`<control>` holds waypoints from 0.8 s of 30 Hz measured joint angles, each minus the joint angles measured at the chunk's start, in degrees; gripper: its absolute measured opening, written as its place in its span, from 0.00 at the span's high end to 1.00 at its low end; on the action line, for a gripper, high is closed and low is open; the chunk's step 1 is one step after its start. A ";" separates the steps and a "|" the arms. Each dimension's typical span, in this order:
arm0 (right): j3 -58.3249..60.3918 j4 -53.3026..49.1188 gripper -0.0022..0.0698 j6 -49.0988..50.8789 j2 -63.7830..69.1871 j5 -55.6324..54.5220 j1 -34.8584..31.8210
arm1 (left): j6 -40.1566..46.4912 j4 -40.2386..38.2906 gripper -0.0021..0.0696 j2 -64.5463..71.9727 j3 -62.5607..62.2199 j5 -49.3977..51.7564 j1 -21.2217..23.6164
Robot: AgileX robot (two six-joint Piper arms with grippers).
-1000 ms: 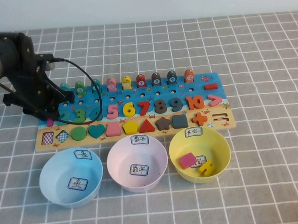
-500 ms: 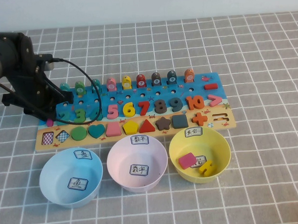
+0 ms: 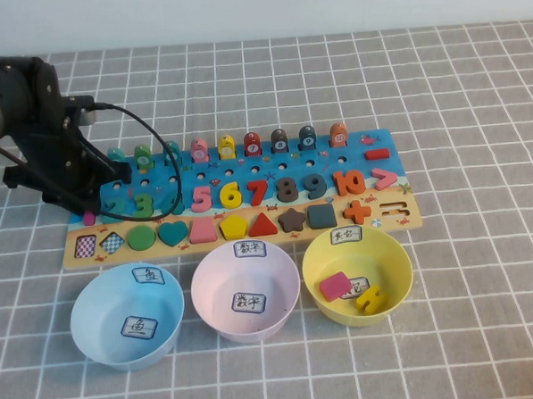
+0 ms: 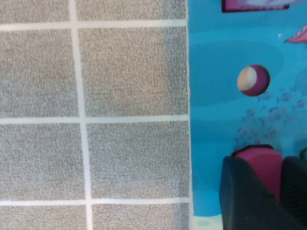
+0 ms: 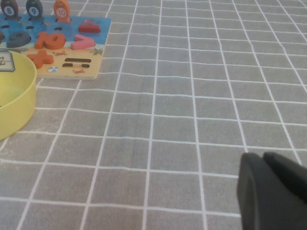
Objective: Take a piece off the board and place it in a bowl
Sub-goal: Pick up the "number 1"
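Note:
The board (image 3: 371,142) lies across the middle of the checked cloth, blue with a tan strip and rows of numerals, shapes and pegs. My left gripper (image 3: 90,209) is down at its left end, shut on the magenta piece (image 3: 89,217). In the left wrist view the piece (image 4: 259,163) sits between the dark fingers (image 4: 240,191), just over the blue board (image 4: 216,124). The pale pink bowl (image 3: 212,278) stands in front of the board, in the middle of the three bowls. My right gripper (image 5: 268,189) is shut, low over bare cloth to the right of the board (image 5: 91,67).
A light blue bowl (image 3: 94,316) stands left of the pink one. A yellow bowl (image 3: 390,256) on the right holds a pink block (image 3: 335,285) and a yellow piece (image 3: 370,298). A black cable (image 3: 152,138) arcs from the left arm over the board.
The left gripper's jaws have closed onto the magenta piece. The arm has barely shifted, and the piece is still at the board's left end.

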 joint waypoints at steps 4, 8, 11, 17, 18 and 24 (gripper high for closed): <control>0.00 0.00 0.99 0.00 0.00 0.00 0.00 | 0.00 -0.26 0.79 0.00 -1.06 0.68 0.00; 0.00 0.00 0.99 0.00 0.00 0.00 0.00 | 0.00 -0.65 0.79 0.00 -2.04 1.49 0.00; 0.00 0.00 0.99 0.00 0.00 0.00 0.00 | 0.00 -0.78 0.79 0.00 -3.09 2.93 0.00; 0.00 0.00 0.99 0.00 0.00 0.00 0.00 | 0.00 -0.78 0.80 0.00 -3.92 4.13 0.00; 0.00 0.00 0.99 0.00 0.00 0.00 0.00 | 0.00 -0.78 0.80 0.00 -4.01 4.27 0.00; 0.00 0.00 0.99 0.00 0.00 0.00 0.00 | 0.00 -0.35 0.80 0.00 -4.15 4.77 0.00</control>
